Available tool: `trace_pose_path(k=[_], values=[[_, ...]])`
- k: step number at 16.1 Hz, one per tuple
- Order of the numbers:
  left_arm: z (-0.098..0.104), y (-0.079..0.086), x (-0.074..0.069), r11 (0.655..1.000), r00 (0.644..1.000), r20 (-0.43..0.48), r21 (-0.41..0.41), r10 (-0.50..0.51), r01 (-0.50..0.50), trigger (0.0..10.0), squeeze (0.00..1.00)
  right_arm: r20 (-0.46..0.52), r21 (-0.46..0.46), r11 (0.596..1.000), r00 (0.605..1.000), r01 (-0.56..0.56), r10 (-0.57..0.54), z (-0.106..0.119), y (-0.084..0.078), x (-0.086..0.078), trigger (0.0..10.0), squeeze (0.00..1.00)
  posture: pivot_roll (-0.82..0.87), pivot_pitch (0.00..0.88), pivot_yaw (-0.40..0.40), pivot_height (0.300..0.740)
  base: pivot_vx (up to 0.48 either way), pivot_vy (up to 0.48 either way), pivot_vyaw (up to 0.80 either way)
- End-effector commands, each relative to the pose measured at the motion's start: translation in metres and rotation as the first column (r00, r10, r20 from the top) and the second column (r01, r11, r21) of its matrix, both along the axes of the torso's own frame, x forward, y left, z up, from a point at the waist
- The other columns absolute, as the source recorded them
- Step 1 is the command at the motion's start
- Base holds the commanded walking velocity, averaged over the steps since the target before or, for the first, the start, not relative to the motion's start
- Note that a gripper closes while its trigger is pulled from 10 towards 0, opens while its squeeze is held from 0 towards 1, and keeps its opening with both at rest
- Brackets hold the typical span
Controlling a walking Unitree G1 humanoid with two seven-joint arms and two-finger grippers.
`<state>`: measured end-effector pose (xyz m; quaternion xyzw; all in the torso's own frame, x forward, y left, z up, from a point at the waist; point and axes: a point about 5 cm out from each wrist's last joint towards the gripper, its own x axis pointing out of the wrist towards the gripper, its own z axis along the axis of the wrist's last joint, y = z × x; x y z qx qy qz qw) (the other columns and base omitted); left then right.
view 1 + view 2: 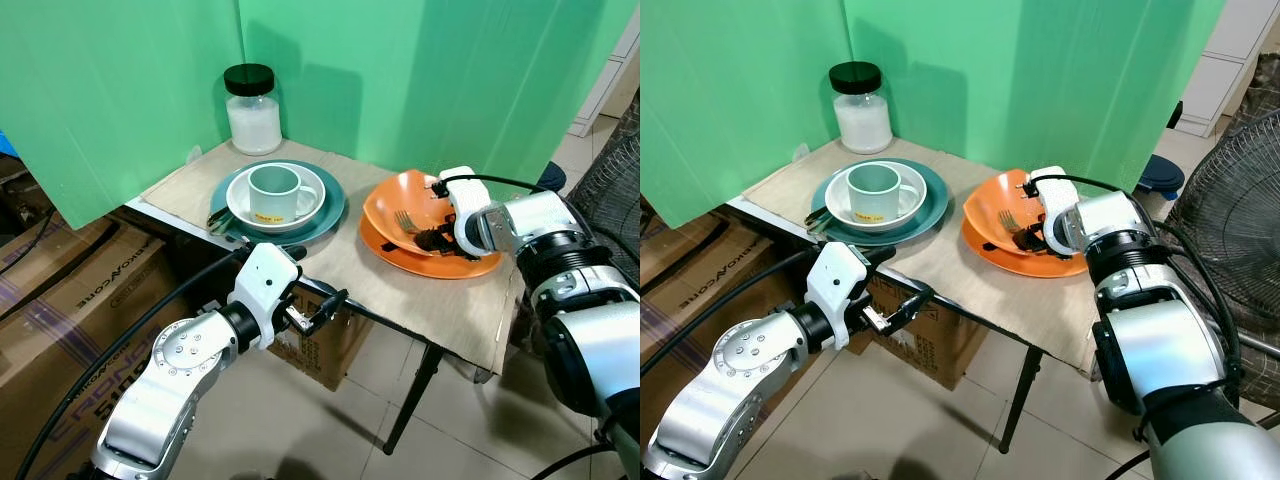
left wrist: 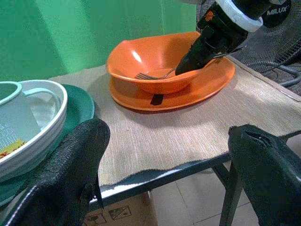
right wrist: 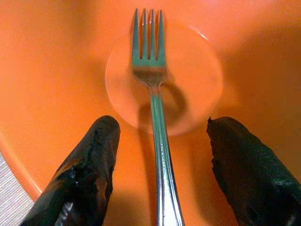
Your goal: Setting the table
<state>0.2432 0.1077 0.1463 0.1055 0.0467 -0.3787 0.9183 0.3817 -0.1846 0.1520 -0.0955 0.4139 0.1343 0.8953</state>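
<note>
An orange bowl [image 1: 405,200] sits on an orange plate [image 1: 450,266] at the right of the mat-covered table [image 1: 350,260]. A silver fork [image 3: 155,94] lies in the bowl, tines toward the centre. My right gripper [image 3: 162,129] reaches into the bowl, open, with one black finger on each side of the fork's handle and neither touching it. At the left stands a pale green mug [image 1: 275,190] in a white bowl [image 1: 312,200] on a teal plate [image 1: 332,215]. My left gripper [image 1: 312,285] hovers open at the table's front edge, holding nothing.
A glass jar [image 1: 252,110] with a black lid stands at the back left corner. Green screens [image 1: 400,70] close off the back. Dark utensils [image 1: 215,218] lie at the teal plate's left rim. Cardboard boxes [image 1: 60,290] sit on the floor to the left and under the table; a fan [image 1: 1230,250] stands to the right.
</note>
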Motion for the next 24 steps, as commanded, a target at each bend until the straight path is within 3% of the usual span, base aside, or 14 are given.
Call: trace_pose_path(k=[1,24], values=[[0.0026,-0.0013,-0.0032,1.000,1.000,0.005,0.003,-0.023,0.023,10.0,0.00,0.012,-0.014,1.000,1.000,0.000,0.001,0.0044,-0.0003,0.0023,0.0,0.00,0.02,0.000,0.000,0.740,0.000,0.000,0.00],[0.0024,-0.0041,-0.0040,0.998,0.998,0.001,0.002,-0.065,0.065,10.0,0.00,0.052,0.033,0.999,0.999,-0.003,0.002,0.0084,0.0024,0.0073,0.0,0.00,0.02,0.000,-0.002,0.740,0.000,0.000,0.00]])
